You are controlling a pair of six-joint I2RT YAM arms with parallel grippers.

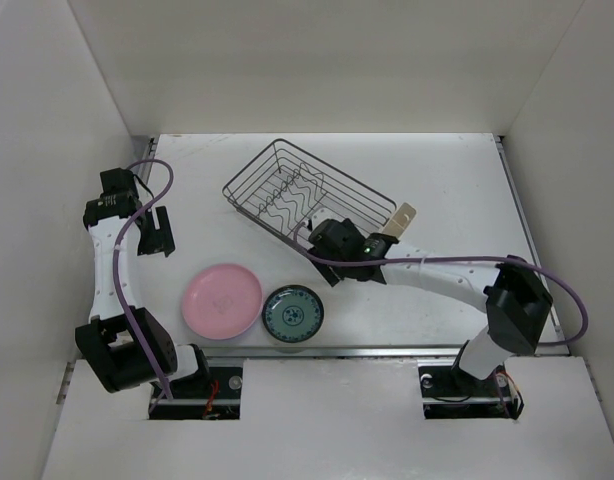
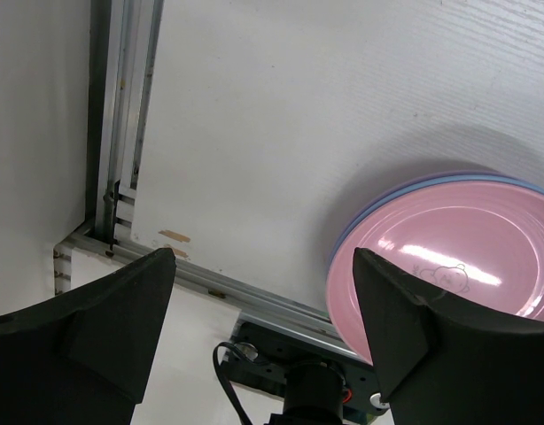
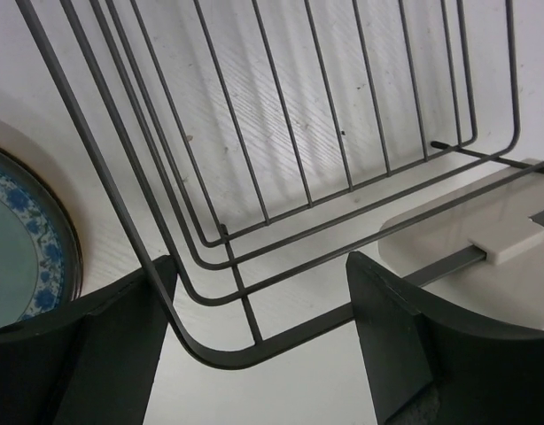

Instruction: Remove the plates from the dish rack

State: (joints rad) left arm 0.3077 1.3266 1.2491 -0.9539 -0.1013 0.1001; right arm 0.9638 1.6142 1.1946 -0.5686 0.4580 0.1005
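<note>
The plates [image 1: 221, 300] seem all unloaded: a pink-topped round stack [image 2: 449, 266] and a small dark teal patterned plate [image 1: 293, 313] rest on the white worktop [image 1: 437, 180] at 7 o'clock from the bare dark wire dish rack [image 1: 307, 195], while left jaws and right jaws gape wide, holding nothing.

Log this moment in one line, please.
dark wire dish rack: no plates; round pink plate, teal plate: on table; left gripper: open; right gripper: open
</note>
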